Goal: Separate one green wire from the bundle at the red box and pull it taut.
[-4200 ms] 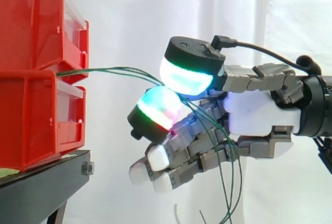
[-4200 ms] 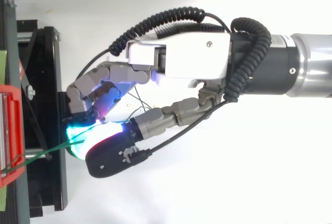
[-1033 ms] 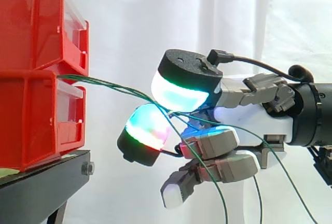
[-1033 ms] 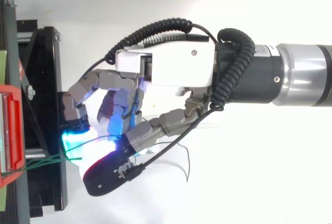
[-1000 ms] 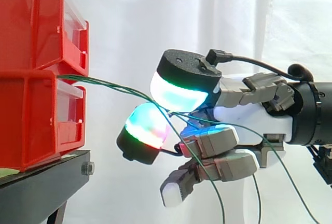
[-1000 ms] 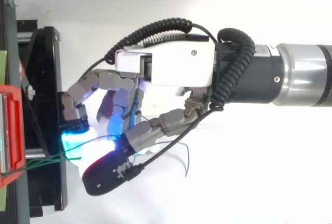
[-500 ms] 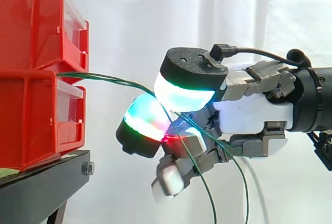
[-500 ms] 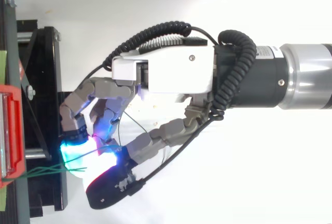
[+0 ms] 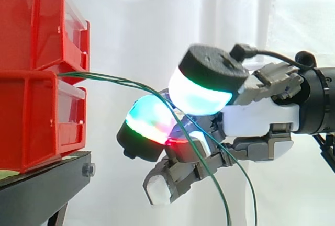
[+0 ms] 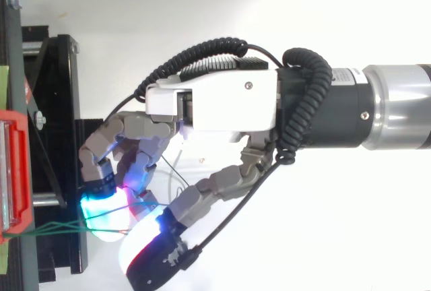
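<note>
In the side view the green wires [image 9: 104,78] leave the gap between the two stacked red bins [image 9: 31,95] on the black stand [image 9: 44,187]; they run toward 3 o'clock in a shallow, nearly straight line to the hand [image 9: 259,119], which reaches in from 3 o'clock before the white curtain [image 9: 136,22]. The hand is closed on the wires; they pass between two glowing pads [image 9: 149,119], the larger one lying at 1 o'clock of the smaller; the remaining fingers curl beneath, at 5 o'clock of the smaller pad. Past the pads at least two strands drop loosely toward 5 o'clock, across the curled fingers, and leave the lower edge. In the top view the hand [image 10: 215,106] points to 9 o'clock; the wires [image 10: 47,227] stretch from the red bin's [image 10: 15,170] lower corner to the pads, over the stand [image 10: 60,102].
</note>
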